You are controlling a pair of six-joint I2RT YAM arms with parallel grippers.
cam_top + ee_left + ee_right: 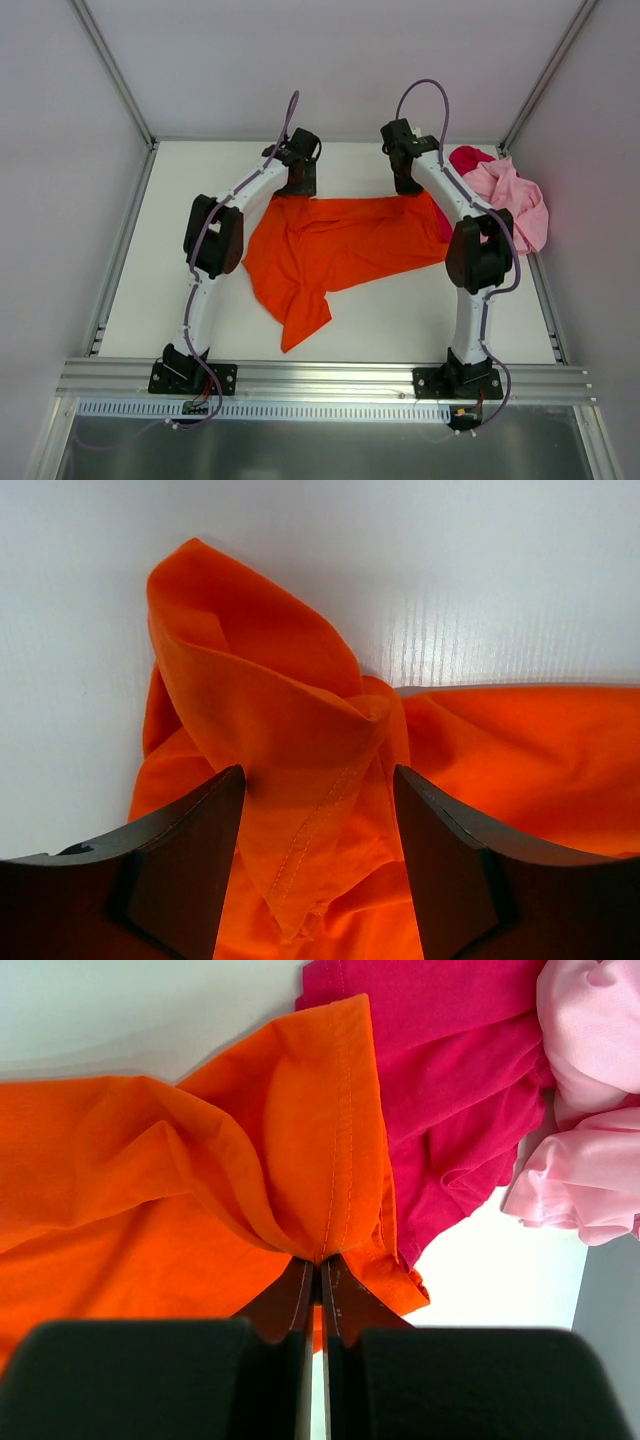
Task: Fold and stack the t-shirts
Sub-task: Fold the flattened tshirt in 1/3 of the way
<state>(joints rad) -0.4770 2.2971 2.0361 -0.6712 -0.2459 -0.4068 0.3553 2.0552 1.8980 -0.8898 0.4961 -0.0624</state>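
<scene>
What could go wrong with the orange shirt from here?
The left gripper is open around a bunched fold of the orange shirt, so it might grab only part, and that side could slip. The right gripper pinches a hem that overlaps the red shirt, so pulling might drag the red one along.

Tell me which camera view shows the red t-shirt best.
The right wrist view: the red t-shirt fills its upper right. The top external view shows only a small patch; the left wrist view shows none.
</scene>
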